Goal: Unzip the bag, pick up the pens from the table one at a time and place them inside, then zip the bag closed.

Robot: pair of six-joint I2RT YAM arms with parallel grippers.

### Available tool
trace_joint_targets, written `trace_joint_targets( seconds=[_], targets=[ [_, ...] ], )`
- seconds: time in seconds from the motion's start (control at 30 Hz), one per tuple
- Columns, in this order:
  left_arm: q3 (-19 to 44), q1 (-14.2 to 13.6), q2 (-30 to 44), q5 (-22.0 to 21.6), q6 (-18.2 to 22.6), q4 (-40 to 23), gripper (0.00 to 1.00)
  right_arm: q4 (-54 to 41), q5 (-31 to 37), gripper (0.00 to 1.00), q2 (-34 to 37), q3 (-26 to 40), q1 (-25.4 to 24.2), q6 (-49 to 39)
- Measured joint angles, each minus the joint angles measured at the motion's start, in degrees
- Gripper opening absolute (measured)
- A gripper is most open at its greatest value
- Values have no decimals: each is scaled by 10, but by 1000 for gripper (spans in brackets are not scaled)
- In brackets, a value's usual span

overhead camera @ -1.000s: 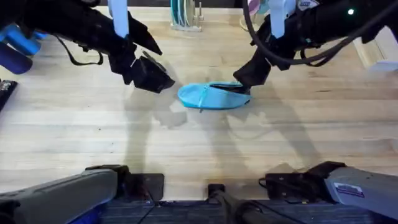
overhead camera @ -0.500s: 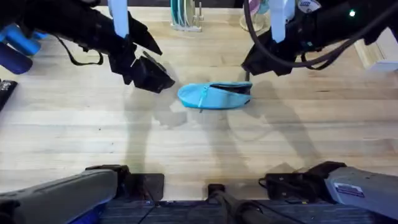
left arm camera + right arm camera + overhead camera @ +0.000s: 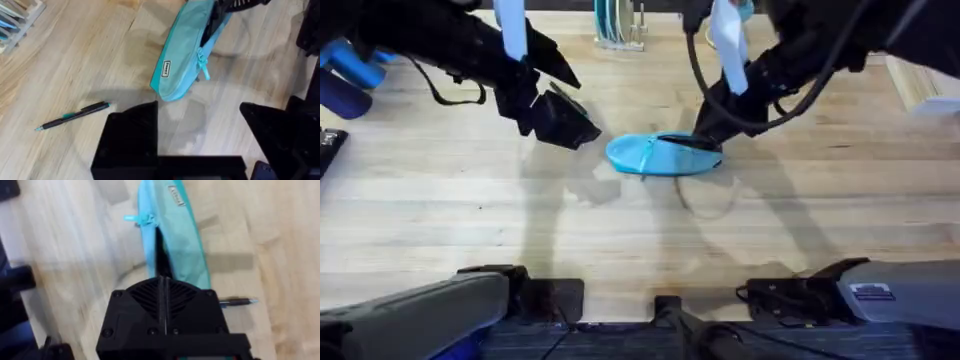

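Right now the bag [image 3: 663, 155] lies mid-table [image 3: 620, 230], long axis across the robot's front, zipper partly undone: a dark slit shows along its right half, while the pull tab [image 3: 203, 70] sits nearer the middle, so there's an opening on the right arm's side only.

R gripper [image 3: 705, 135] is down at that open end, and in the right wrist view its fingers [image 3: 164, 295] are pressed together with the seam between them lined up on the slit. Whether they pinch a pen or zipper fabric can't be told; nothing is visible between them. Judging by the placement, it's either feeding sth into the gap or working the opening.

L gripper [image 3: 560, 122] hangs just off the bag's left end, not touching, fingers spread wide apart in its own wrist view. Probably parked there to steady the pouch or take the pull when needed.

One pen [image 3: 73, 115] lies on bare wood near the L gripper, apart from the bag. The right wrist cam shows a pen [image 3: 239, 301] just beside the bag, partly hidden by the gripper body.

Around: dark-blue cylinders [image 3: 345, 85] at far left, a rack [image 3: 618, 28] at the back edge, well clear. Main obstacle looks to be the narrow slit itself, plus both arms crowding the pouch.
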Motion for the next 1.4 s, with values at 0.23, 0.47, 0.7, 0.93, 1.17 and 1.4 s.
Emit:
trace_joint_targets(
  seconds=[0.23,0.47,0.7,0.93,1.17,1.4],
  targets=[
    [0,0,0,0,0,0,994,0,-22,31,44,0,2,-52],
    [0,0,0,0,0,0,993,55,-26,31,100,0,3,-62],
    [0,0,0,0,0,0,993,74,-26,159,122,0,6,-65],
    [0,0,0,0,0,0,994,72,-26,987,122,0,6,-68],
    [0,0,0,0,0,0,993,70,-26,996,122,0,7,-70],
    [0,0,0,0,0,0,994,70,-26,996,122,0,7,-70]
  ],
)
